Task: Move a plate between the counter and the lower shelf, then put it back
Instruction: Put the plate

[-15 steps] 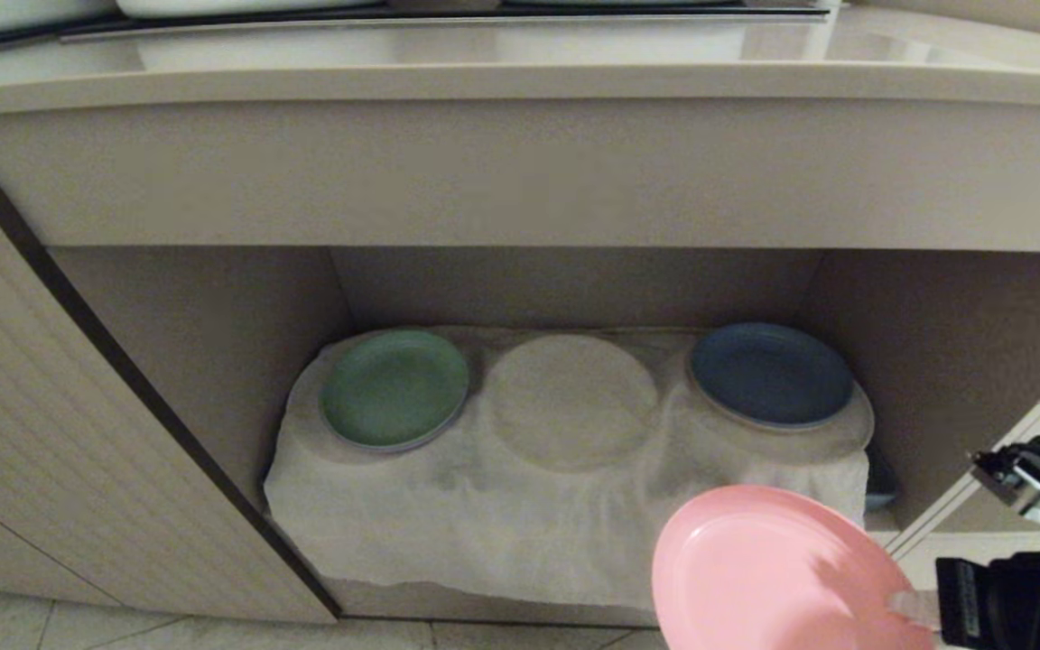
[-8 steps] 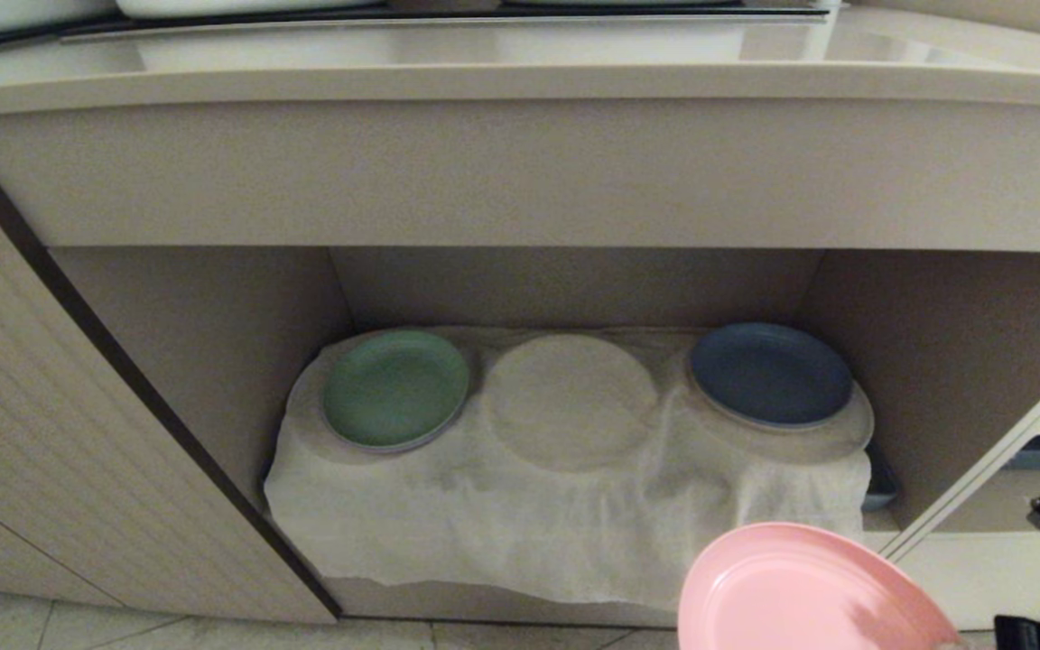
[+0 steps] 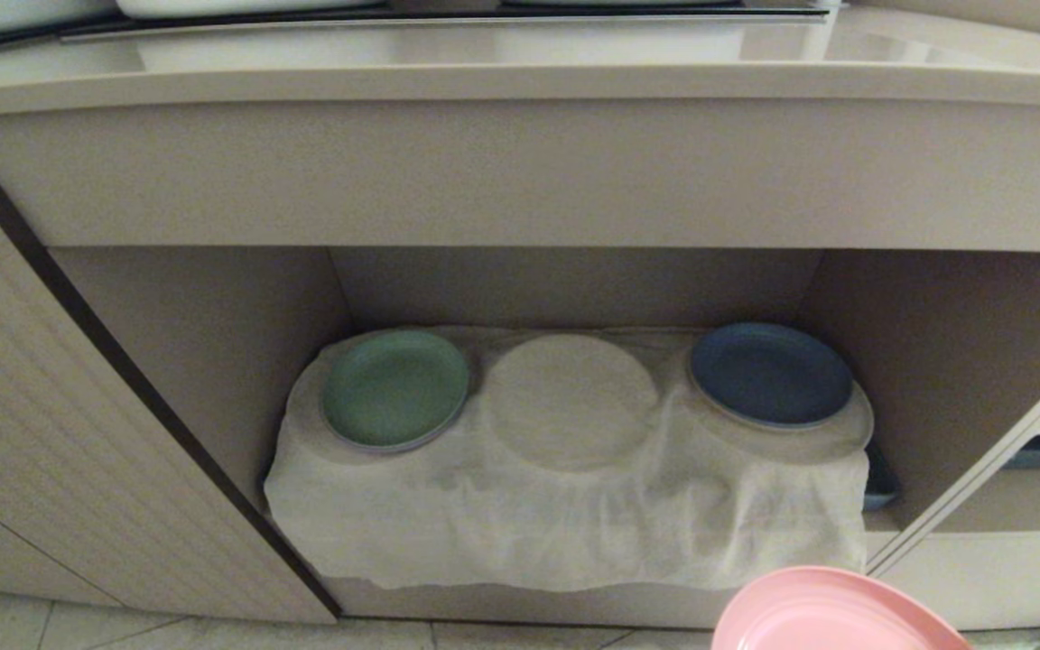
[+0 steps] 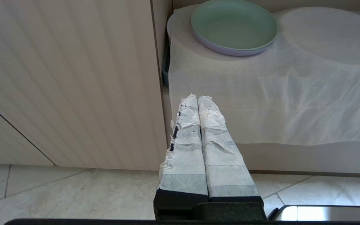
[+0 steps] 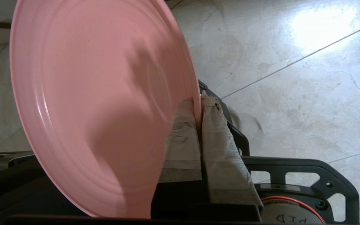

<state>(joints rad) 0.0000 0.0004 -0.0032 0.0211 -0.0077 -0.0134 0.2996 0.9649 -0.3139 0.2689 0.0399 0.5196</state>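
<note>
The pink plate [image 3: 831, 614] shows only its upper part at the bottom right of the head view, low in front of the lower shelf [image 3: 565, 533] and clear of its cloth. In the right wrist view the plate [image 5: 89, 93] stands tilted on edge above the floor tiles. My right gripper [image 5: 198, 100] is shut on its rim, one finger on each face. The counter [image 3: 484, 81] runs along the top of the head view. My left gripper [image 4: 197, 98] is shut and empty, low before the shelf's left end.
A green plate [image 3: 394, 388] and a dark blue plate [image 3: 771, 375] rest on cloth humps, with a bare hump [image 3: 571, 397] between them. An open ribbed door [image 3: 78, 433] stands at the left, another door edge [image 3: 980, 487] at the right. My black base frame [image 5: 292, 168] lies under the plate.
The pink plate has drawn back toward me and drifted right, down to the bottom edge of the head view. The right gripper and arm have dropped out of that view. The shelf's plates are unmoved.
</note>
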